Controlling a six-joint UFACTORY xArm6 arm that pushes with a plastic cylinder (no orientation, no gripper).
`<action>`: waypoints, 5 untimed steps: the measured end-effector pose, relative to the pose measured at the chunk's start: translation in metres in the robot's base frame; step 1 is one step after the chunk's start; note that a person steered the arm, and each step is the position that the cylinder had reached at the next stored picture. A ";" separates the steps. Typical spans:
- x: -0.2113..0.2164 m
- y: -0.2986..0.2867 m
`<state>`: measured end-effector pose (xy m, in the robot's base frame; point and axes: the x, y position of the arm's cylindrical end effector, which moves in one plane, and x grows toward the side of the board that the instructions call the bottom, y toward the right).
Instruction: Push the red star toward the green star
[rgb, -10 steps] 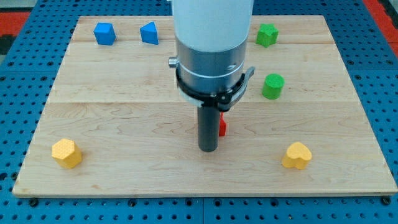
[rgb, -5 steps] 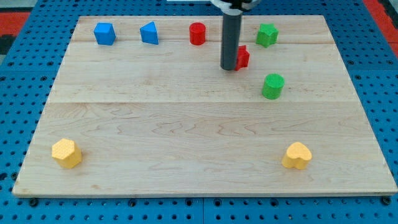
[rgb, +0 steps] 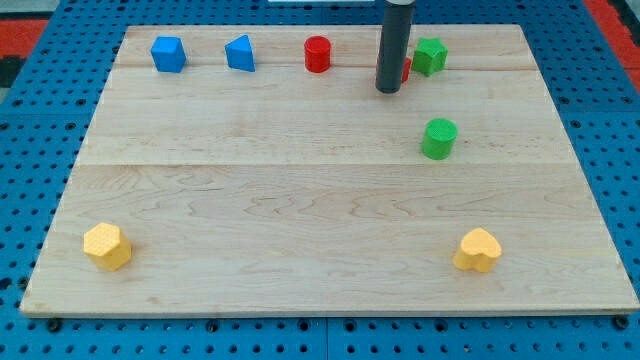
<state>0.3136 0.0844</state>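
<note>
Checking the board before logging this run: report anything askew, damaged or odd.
Nothing stands out. All blocks sit upright on the board. My tip hides most of the red star, which sits just left of the green star.

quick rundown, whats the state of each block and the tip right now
my tip: down on the board, against the red star's near side
red star: mostly hidden behind the rod, right next to the green star
green star: flat, near the view's top
green cylinder: upright, alone
red cylinder: upright, untouched
blue blocks: resting, top left
yellow blocks: resting in the bottom corners
</note>
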 end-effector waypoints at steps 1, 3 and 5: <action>-0.010 0.000; 0.006 0.019; -0.025 0.024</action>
